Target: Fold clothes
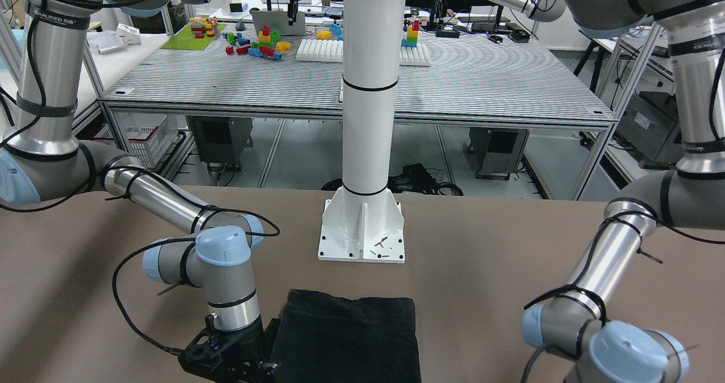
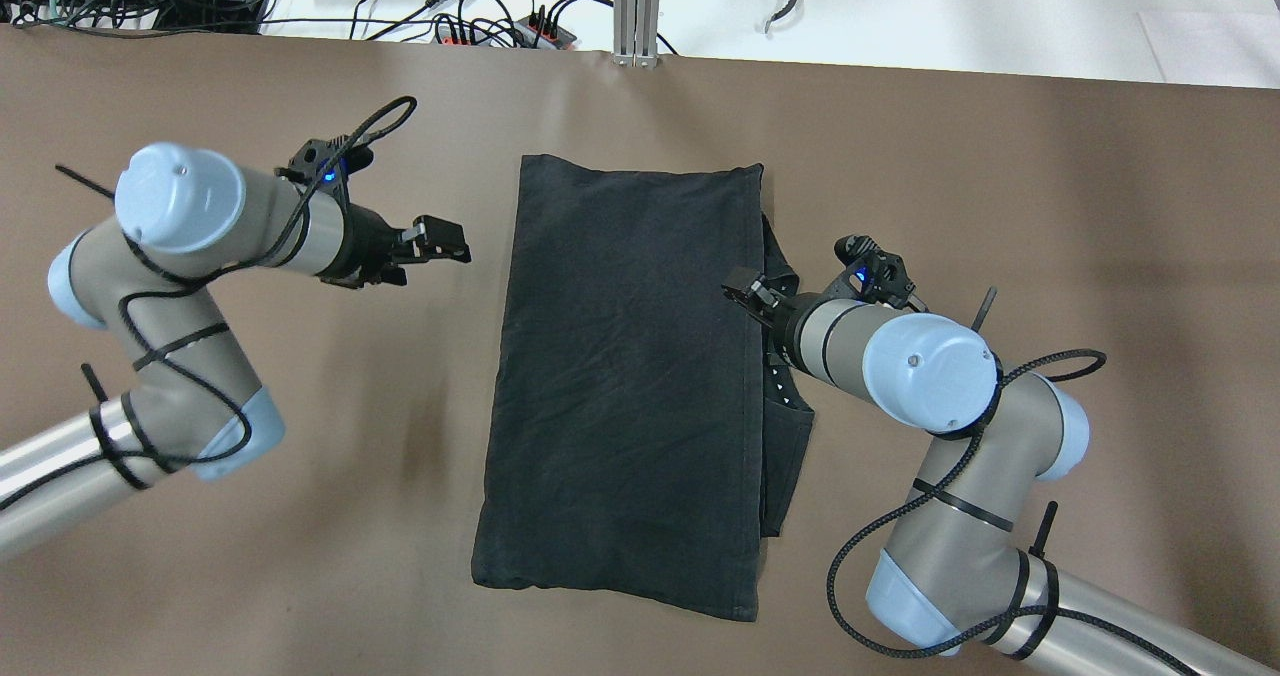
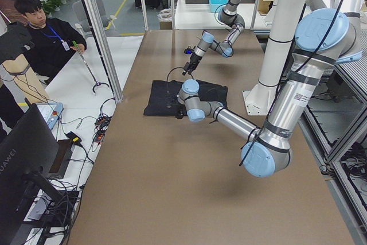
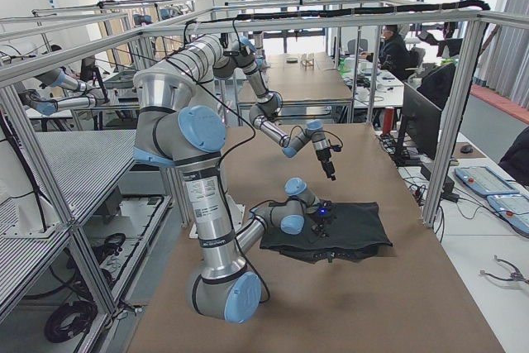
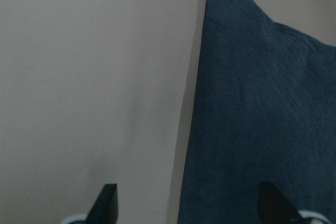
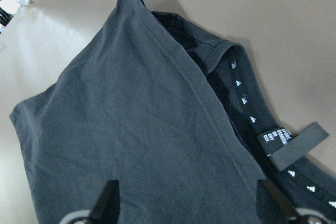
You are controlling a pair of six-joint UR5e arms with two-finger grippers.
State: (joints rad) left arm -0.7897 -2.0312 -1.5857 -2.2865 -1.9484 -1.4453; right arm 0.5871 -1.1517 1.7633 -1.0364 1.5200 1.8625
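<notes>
The black clothes (image 2: pixel 620 376) lie folded into a tall rectangle mid-table, with under-layers sticking out along their right edge (image 2: pixel 785 436). My left gripper (image 2: pixel 440 241) is open and empty, just left of the cloth and apart from it; in the left wrist view (image 5: pixel 189 205) the cloth's edge (image 5: pixel 262 129) runs between its fingertips. My right gripper (image 2: pixel 748 294) is open, over the cloth's right edge. The right wrist view shows it (image 6: pixel 189 203) above the top layer (image 6: pixel 131 129), next to a collar with a label (image 6: pixel 296 145). The cloth also shows in the front view (image 1: pixel 345 337).
The white pole's base plate (image 1: pixel 362 235) stands on the brown table behind the cloth, on the robot's side. An aluminium post (image 2: pixel 635 6) and cables lie beyond the table's far edge. An operator (image 3: pixel 46 32) sits past that edge.
</notes>
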